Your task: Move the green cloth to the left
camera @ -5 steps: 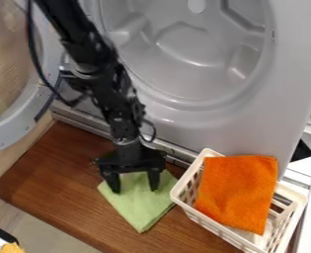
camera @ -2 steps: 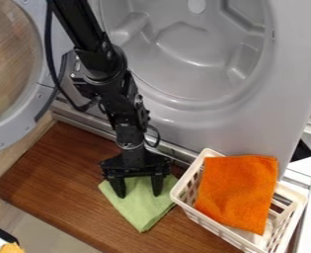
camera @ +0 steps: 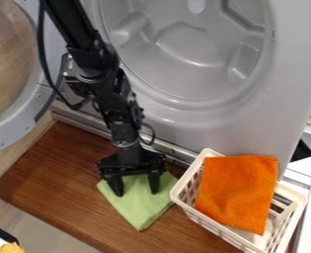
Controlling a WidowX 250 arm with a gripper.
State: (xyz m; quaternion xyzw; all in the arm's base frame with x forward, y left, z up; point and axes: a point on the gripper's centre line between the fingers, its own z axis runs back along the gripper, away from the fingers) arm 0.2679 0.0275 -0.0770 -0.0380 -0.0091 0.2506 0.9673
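Observation:
The black gripper (camera: pixel 136 191) hangs over the upper part of the green cloth (camera: pixel 139 206), its two fingers spread wide apart, with cloth visible between them. The cloth lies on the brown wooden board, left of the white basket, one corner pointing toward the front. Whether the fingertips touch the cloth I cannot tell. The cloth's back edge is partly hidden by the gripper.
A white basket (camera: pixel 212 227) holding an orange cloth (camera: pixel 238 191) stands right of the green cloth. The grey washing machine (camera: pixel 204 118) rises behind the board (camera: pixel 58 183), its round door (camera: pixel 11 129) swung out at the left.
Over the last second the gripper dipped slightly right and toward the front, then shifted back a little to the left. The green cloth's left and lower corners have shifted very slightly left.

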